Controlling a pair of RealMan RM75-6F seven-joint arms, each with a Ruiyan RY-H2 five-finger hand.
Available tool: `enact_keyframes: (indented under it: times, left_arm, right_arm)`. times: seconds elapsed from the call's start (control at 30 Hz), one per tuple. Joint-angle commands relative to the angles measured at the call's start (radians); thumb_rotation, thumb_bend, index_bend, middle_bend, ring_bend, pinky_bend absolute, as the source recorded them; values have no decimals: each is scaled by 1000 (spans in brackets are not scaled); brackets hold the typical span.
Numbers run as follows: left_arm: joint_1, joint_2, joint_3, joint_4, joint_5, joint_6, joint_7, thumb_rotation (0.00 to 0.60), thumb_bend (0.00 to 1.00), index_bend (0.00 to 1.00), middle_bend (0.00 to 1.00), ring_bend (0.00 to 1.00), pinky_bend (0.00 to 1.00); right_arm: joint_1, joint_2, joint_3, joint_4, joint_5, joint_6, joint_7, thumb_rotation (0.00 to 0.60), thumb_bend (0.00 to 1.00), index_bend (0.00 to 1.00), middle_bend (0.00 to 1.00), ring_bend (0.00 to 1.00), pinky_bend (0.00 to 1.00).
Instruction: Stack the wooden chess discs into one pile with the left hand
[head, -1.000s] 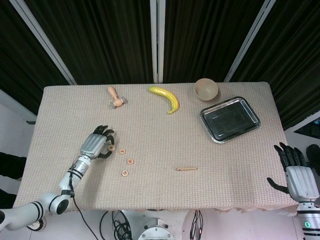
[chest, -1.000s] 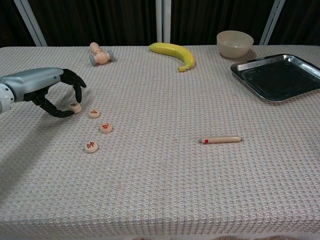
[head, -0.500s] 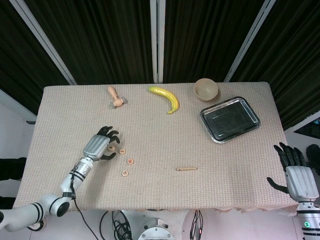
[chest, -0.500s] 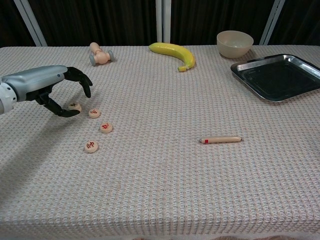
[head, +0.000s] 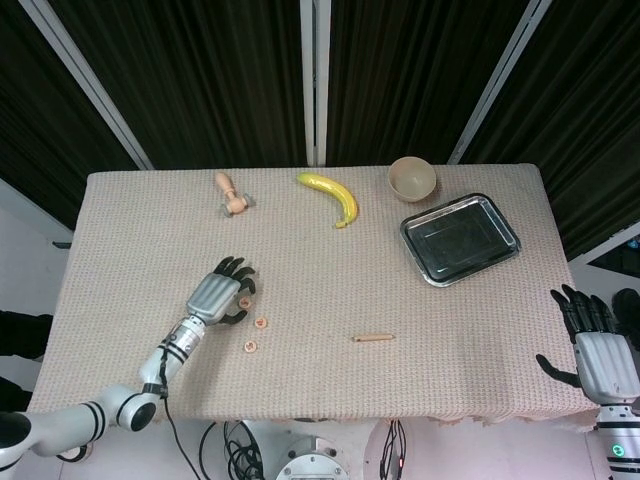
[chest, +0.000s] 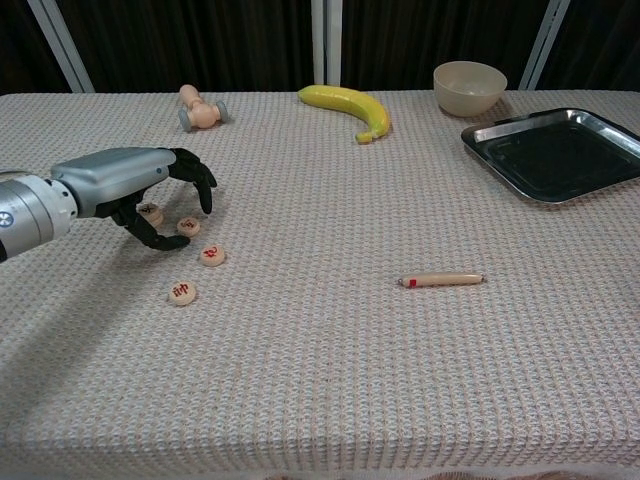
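Left robot hand (chest: 150, 195) hovers with fingers curled and spread, holding nothing, right over two wooden discs (chest: 188, 226). Two more discs (chest: 211, 255) lie apart just beside it on the surface (chest: 350, 350). Right robot hand (head: 598, 352) sits open at the edge.

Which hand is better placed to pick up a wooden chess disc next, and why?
Left. The left hand hovers directly over the small round wooden chess discs, fingers curled around two of them. The right hand sits off the table's far right edge.
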Motion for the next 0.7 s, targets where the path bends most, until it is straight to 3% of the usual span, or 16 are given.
enact_keyframes:
  times: [0.03,0.7]
  left_arm:
    - [0,2,1,0,-3,-1,3,600,284,427,165,0,0]
    - [0,38,-10,-50,7,31,-9,600,315,514,169,0,0]
  right_arm:
    - [1,0,0,0,0,-2,0,600,132,0,0,0,0]
    - [3,-2,-1,-1,2,-8,-6,600,132,0,0,0,0]
